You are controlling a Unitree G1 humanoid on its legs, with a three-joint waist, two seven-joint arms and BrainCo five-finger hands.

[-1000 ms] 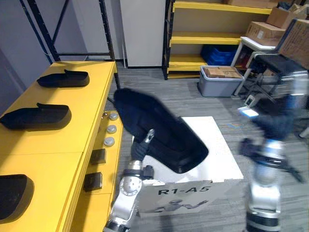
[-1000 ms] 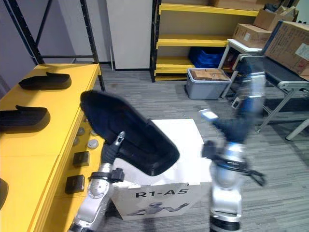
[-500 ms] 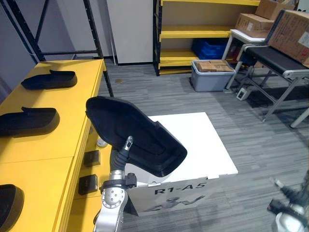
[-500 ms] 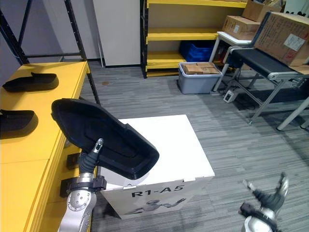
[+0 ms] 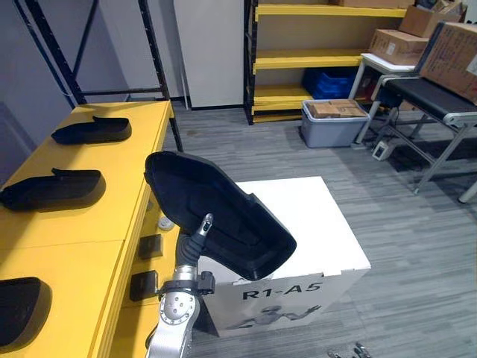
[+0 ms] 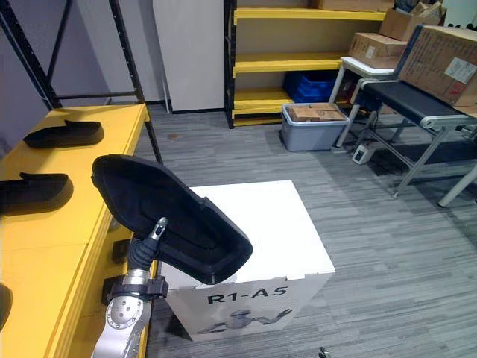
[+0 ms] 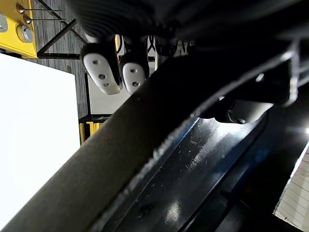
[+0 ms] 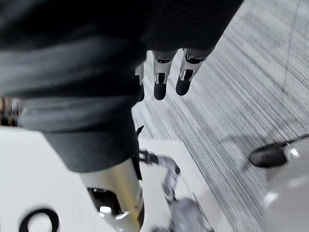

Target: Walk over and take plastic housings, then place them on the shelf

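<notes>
left robot hand (image 5: 202,225) pinching housing (image 5: 223,205), palm hidden

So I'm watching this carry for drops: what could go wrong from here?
1. The big housing is held by the left hand alone, gripped at its rim and tilted over the box; it might slip or twist.
2. The shelf already carries three other housings, so swinging this one across could knock one of them or catch the shelf's edge.
</notes>
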